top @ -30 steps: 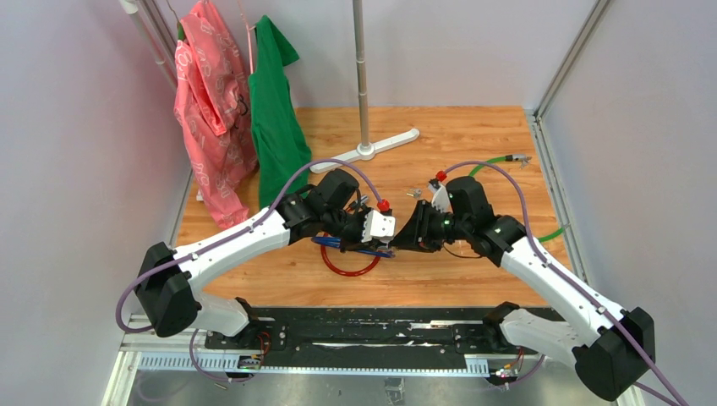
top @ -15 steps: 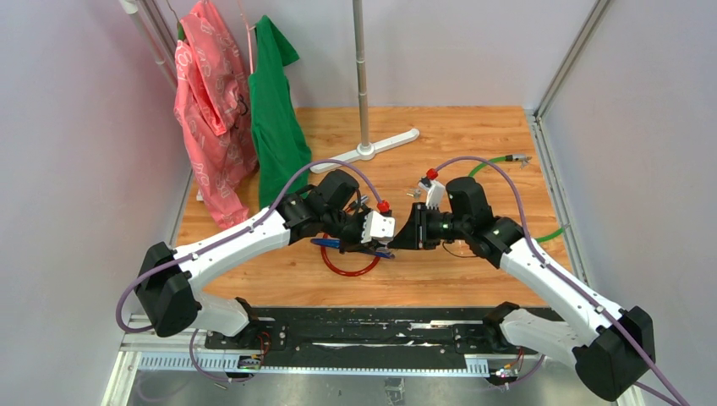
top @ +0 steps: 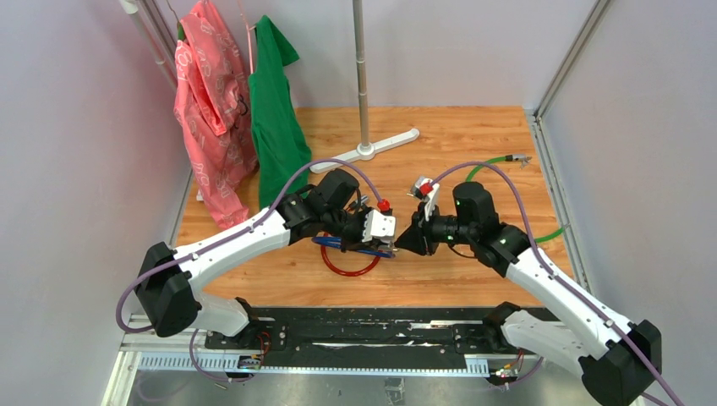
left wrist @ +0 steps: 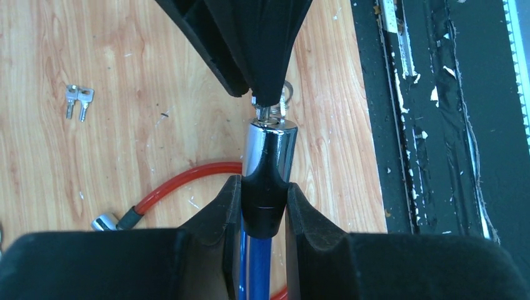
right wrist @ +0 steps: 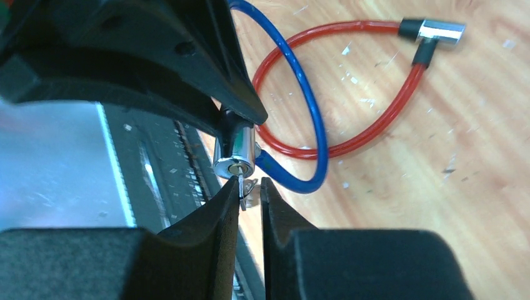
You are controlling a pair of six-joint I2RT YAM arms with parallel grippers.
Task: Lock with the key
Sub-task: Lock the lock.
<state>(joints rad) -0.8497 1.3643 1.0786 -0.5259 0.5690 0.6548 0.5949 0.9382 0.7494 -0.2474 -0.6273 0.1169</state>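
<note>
My left gripper [left wrist: 264,187] is shut on the black collar of the blue cable lock's chrome cylinder [left wrist: 269,150] and holds it above the wood. The key [right wrist: 241,187] sticks out of the cylinder's keyhole [right wrist: 236,167], seen edge-on. My right gripper [right wrist: 250,184] has its fingertips on either side of the key. The key lies against one finger [right wrist: 228,200], and a thin gap shows to the other, so the jaws stand narrowly open. In the top view both grippers meet tip to tip near the table's middle, left gripper [top: 380,243] facing right gripper [top: 401,244]. The blue cable [right wrist: 306,106] loops away below.
A red cable lock [right wrist: 375,125] lies coiled on the wood under the grippers. Two spare keys [left wrist: 78,101] lie apart on the table. A clothes stand base [top: 365,150], pink garment [top: 207,110], green garment [top: 275,118] and green cable [top: 486,165] are at the back.
The right gripper's jaws have narrowed around the key and its wrist has turned and shifted slightly. The left arm and the lock cylinder have stayed still.
</note>
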